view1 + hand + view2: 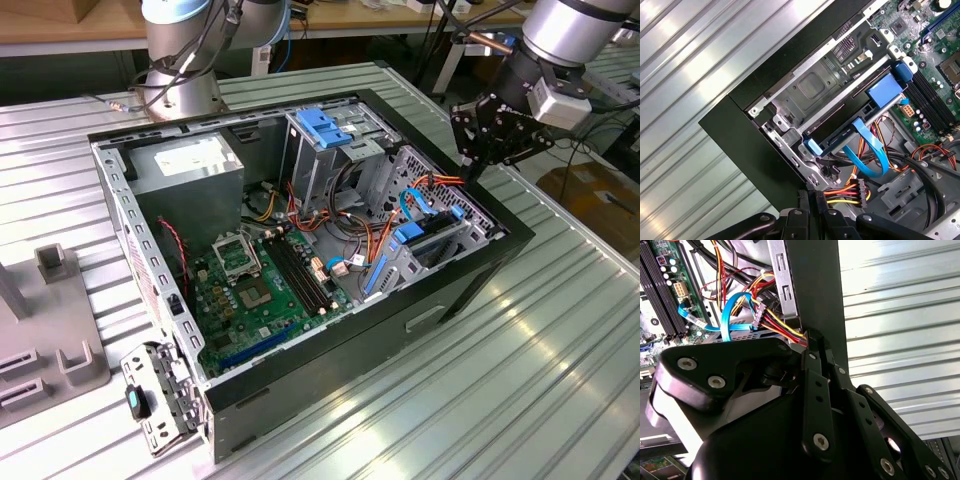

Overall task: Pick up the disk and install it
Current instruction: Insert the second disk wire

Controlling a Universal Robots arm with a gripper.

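Note:
The disk (840,136) lies flat in the drive bay at the case corner, and what I see of it is its blue carrier edge and blue tab. In the exterior view the disk (428,238) sits low in the case's right corner, with a blue data cable (867,155) and red, yellow and black power wires (840,192) running to it. My black gripper (468,168) hovers just above that corner's rim. In both wrist views the gripper (811,337) (812,199) is nearly shut, its tip gripping the power wires.
The open computer case (470,285) lies on a ribbed metal table (520,400). A bare blue bracket (325,126) tops the drive cage, a grey power supply (190,165) sits at the back, and the motherboard (255,295) fills the floor. A grey fixture (60,350) stands at the exterior view's left.

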